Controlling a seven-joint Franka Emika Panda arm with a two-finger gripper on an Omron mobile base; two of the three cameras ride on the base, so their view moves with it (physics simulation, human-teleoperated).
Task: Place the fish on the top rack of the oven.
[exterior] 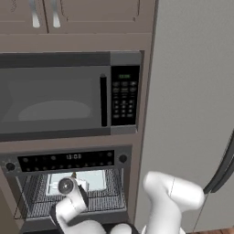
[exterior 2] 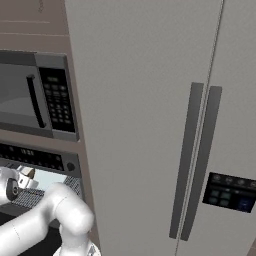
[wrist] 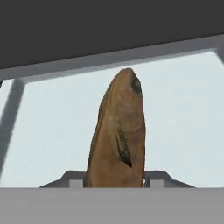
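Observation:
The slim brown fish (wrist: 118, 135) stands upright between my fingertips (wrist: 153, 179), head pointing away from the hand. My gripper (wrist: 116, 180) is shut on it. In the left base view the hand (exterior: 68, 185) reaches into the open cavity of the oven (exterior: 68, 160), just above the grey wire top rack (exterior: 105, 196). A brown tip of the fish (exterior: 74, 175) pokes out above the hand. The hand view looks past the fish at the pale, grey-rimmed tray on the rack and the dark inside of the cavity. In the right base view, the hand (exterior 2: 10, 189) is at the oven's mouth above the rack (exterior 2: 75, 185).
A big microwave (exterior: 55, 98) with a keypad sits directly above the oven, under cabinet doors (exterior: 68, 13). A tall grey fridge (exterior 2: 150, 125) with two dark handles (exterior 2: 200, 160) stands to the right. Wire side supports (exterior: 25, 194) line the cavity walls.

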